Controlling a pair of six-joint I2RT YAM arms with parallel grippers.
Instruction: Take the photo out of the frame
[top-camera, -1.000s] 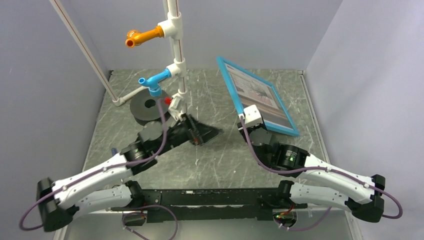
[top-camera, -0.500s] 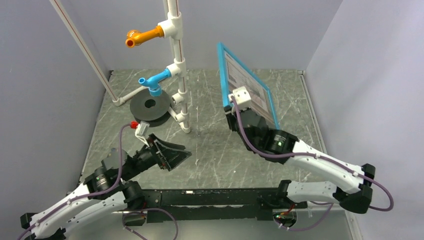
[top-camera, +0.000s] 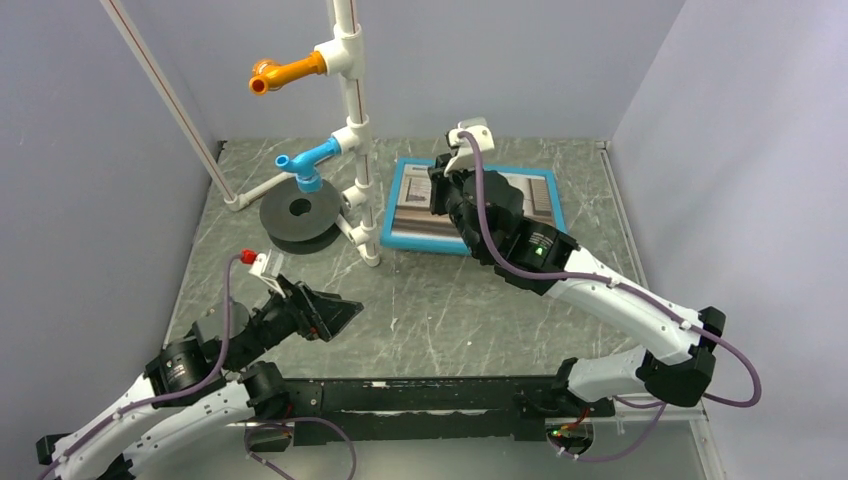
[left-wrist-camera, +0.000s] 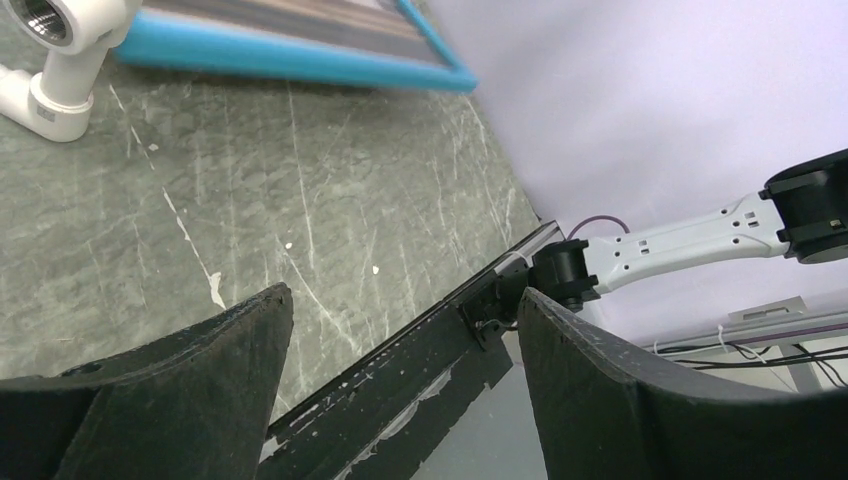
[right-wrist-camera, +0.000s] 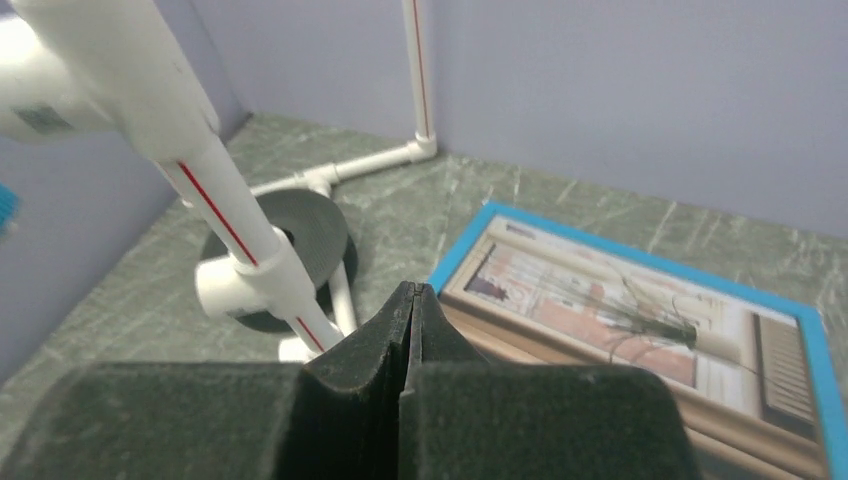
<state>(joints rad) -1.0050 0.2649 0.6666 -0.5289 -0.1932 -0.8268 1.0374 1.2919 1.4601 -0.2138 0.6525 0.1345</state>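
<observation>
The frame (top-camera: 430, 245), with its turquoise border, lies flat on the table right of the pipe stand. The photo (top-camera: 415, 215) sits inside it, face up, showing a wispy plant over beige and brown bands. My right gripper (top-camera: 438, 192) hovers over the frame's left half, shut with nothing between its fingers. In the right wrist view the closed fingertips (right-wrist-camera: 412, 292) point past the frame (right-wrist-camera: 455, 255) and photo (right-wrist-camera: 600, 300). My left gripper (top-camera: 345, 312) is open and empty at the near left, well away from the frame (left-wrist-camera: 300, 60); its jaws (left-wrist-camera: 400, 300) stand wide.
A white PVC pipe stand (top-camera: 355, 150) with an orange fitting (top-camera: 285, 72) and a blue fitting (top-camera: 315, 158) rises just left of the frame. A black disc (top-camera: 298, 215) lies at its foot. Enclosure walls surround the table; a black rail (top-camera: 420, 395) runs along the near edge.
The frame, earlier held tilted up by my right gripper, now lies flat. The right gripper has let go, closed and moved back-left. The left arm has drawn back toward the near left.
</observation>
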